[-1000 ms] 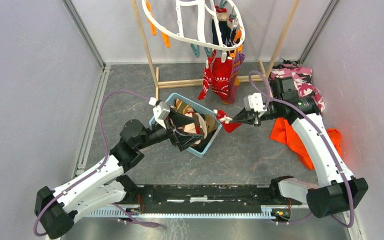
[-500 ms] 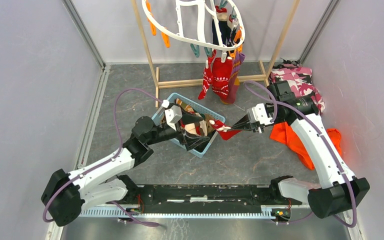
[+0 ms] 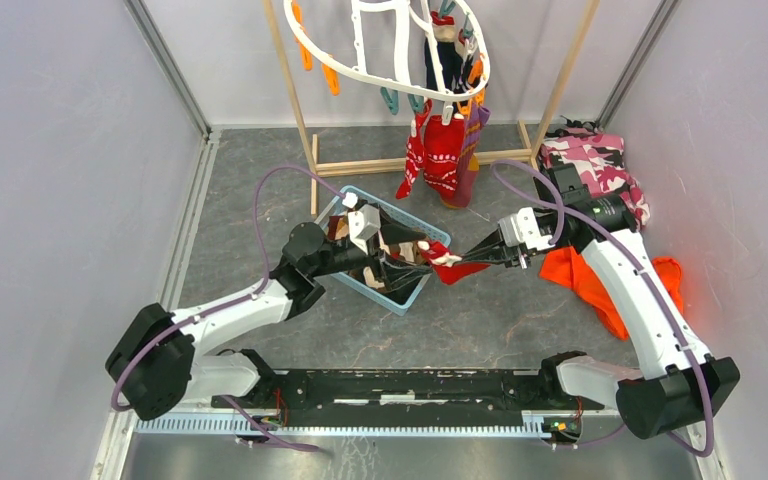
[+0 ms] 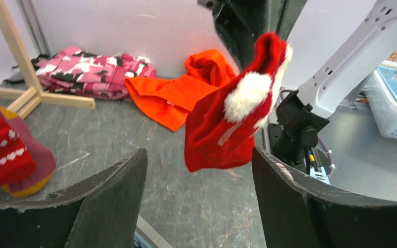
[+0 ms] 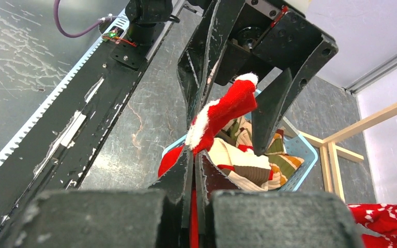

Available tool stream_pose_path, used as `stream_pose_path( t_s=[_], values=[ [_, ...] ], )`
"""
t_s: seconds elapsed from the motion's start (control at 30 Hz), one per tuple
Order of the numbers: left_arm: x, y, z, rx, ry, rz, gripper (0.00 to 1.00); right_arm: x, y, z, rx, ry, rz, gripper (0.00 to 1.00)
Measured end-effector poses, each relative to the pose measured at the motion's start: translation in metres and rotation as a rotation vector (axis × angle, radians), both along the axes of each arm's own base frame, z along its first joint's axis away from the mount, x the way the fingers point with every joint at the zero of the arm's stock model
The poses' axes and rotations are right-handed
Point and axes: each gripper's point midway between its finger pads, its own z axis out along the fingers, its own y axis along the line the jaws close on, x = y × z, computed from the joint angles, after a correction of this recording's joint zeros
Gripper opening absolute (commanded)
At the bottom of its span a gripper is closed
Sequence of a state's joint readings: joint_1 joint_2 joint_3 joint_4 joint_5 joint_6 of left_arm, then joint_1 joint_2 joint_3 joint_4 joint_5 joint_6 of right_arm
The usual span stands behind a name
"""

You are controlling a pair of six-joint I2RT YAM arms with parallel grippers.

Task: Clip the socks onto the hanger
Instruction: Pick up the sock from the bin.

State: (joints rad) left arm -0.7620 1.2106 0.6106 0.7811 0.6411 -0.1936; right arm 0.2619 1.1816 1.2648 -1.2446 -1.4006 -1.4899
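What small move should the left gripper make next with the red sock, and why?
Probably close the left gripper on the red sock. Its jaws stand open on either side of the sock's free end, while the right gripper, shut on the sock, holds it up in the air. A second grip would likely let the right gripper let go and grip it anew for the clips on the hanger.

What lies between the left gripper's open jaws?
A red sock with white trim, held by the right gripper; the left wrist view shows it.
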Motion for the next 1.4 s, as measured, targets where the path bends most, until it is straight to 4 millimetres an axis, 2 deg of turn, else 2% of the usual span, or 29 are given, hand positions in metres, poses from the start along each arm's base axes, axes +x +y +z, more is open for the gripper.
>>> stream_pose_path(
  t_s=[0.07, 0.17, 0.23, 0.3, 0.33, 0.4, 0.43, 0.5, 0.57, 0.67, 0.73, 0.8, 0.9, 1.03, 1.2, 1.4],
  values=[
    [-0.003, -0.003, 0.007, -0.024, -0.014, -0.026, 0.70, -0.001, 0.000, -0.001, 0.003, 0.008, 0.003, 0.00],
    [-0.009, -0.006, 0.016, -0.060, -0.017, -0.073, 0.50, -0.001, 0.000, -0.004, 0.001, 0.014, 0.003, 0.00],
    [-0.014, -0.007, 0.020, -0.074, -0.016, -0.101, 0.32, -0.002, 0.000, -0.005, 0.000, 0.018, 0.003, 0.00],
    [-0.018, -0.007, 0.024, -0.084, -0.018, -0.123, 0.05, -0.002, 0.000, -0.005, 0.000, 0.016, 0.003, 0.00],
    [-0.020, -0.007, 0.026, -0.087, -0.020, -0.134, 0.02, -0.002, 0.000, -0.005, 0.000, 0.015, 0.003, 0.00],
    [-0.022, -0.007, 0.027, -0.089, -0.021, -0.147, 0.02, -0.001, 0.000, -0.006, -0.005, 0.014, 0.001, 0.02],
    [-0.022, -0.007, 0.027, -0.088, -0.019, -0.146, 0.02, -0.001, -0.001, -0.007, -0.010, 0.012, -0.001, 0.08],
    [-0.020, -0.007, 0.024, -0.067, 0.000, -0.134, 0.02, 0.001, -0.001, -0.009, -0.023, 0.009, -0.007, 0.32],
    [-0.015, -0.006, 0.020, -0.028, 0.019, -0.100, 0.02, 0.002, -0.003, -0.013, -0.047, 0.004, -0.017, 0.48],
    [-0.005, -0.003, 0.026, 0.054, 0.022, -0.019, 0.02, 0.007, -0.007, -0.022, -0.101, 0.002, -0.042, 0.61],
    [0.000, -0.001, 0.034, 0.093, 0.001, 0.026, 0.02, 0.010, -0.009, -0.025, -0.136, 0.008, -0.063, 0.65],
    [0.004, 0.002, 0.043, 0.137, -0.013, 0.068, 0.02, 0.016, -0.012, -0.025, -0.167, 0.010, -0.094, 0.66],
    [0.009, 0.006, 0.048, 0.204, -0.014, 0.111, 0.02, 0.026, -0.011, -0.014, -0.173, 0.015, -0.136, 0.67],
    [0.011, 0.009, 0.037, 0.276, 0.039, 0.144, 0.02, 0.036, -0.005, -0.001, -0.153, 0.052, -0.169, 0.67],
    [0.017, 0.005, 0.021, 0.352, 0.124, 0.171, 0.02, 0.041, 0.006, 0.004, -0.145, 0.133, -0.193, 0.66],
    [0.025, -0.002, 0.020, 0.381, 0.210, 0.204, 0.02, 0.044, 0.017, 0.007, -0.135, 0.195, -0.215, 0.55]
  ],
)
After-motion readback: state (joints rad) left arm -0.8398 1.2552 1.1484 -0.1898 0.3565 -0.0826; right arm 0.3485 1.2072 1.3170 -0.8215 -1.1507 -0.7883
